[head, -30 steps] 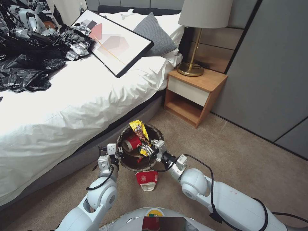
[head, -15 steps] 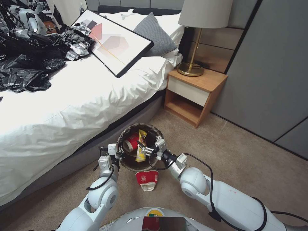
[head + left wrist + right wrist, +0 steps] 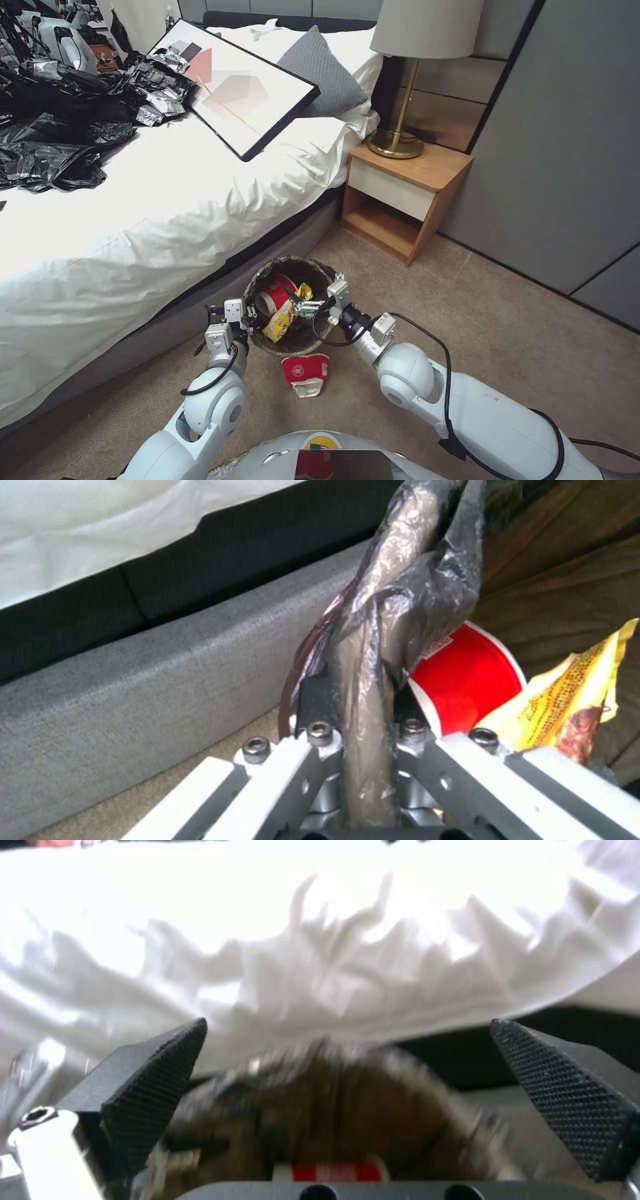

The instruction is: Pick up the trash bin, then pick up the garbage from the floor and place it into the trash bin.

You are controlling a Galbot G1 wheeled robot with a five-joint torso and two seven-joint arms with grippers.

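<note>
The trash bin (image 3: 293, 261), a round bucket with a dark liner, stands beside the bed with my left gripper (image 3: 247, 322) shut on its near-left rim. In the left wrist view the fingers (image 3: 313, 705) clamp the liner-covered rim (image 3: 373, 645). My right gripper (image 3: 305, 309) is open over the bin's right side, with nothing between its pads (image 3: 157, 1080). A gold foil wrapper (image 3: 283, 320) lies loose inside the bin next to a red-and-white cup (image 3: 272, 295). Another red-and-white cup (image 3: 305, 371) lies crushed on the carpet just in front of the bin.
The bed (image 3: 153, 220) runs along the left, with black plastic bags (image 3: 60, 127) and a framed picture (image 3: 233, 83) on it. A wooden nightstand (image 3: 400, 200) with a lamp (image 3: 407, 87) stands behind the bin. Open carpet (image 3: 480, 320) lies to the right.
My right gripper held the gold wrapper above the bin, then rose a little and opened. The wrapper now lies inside the bin. The left gripper and the bin have stayed put.
</note>
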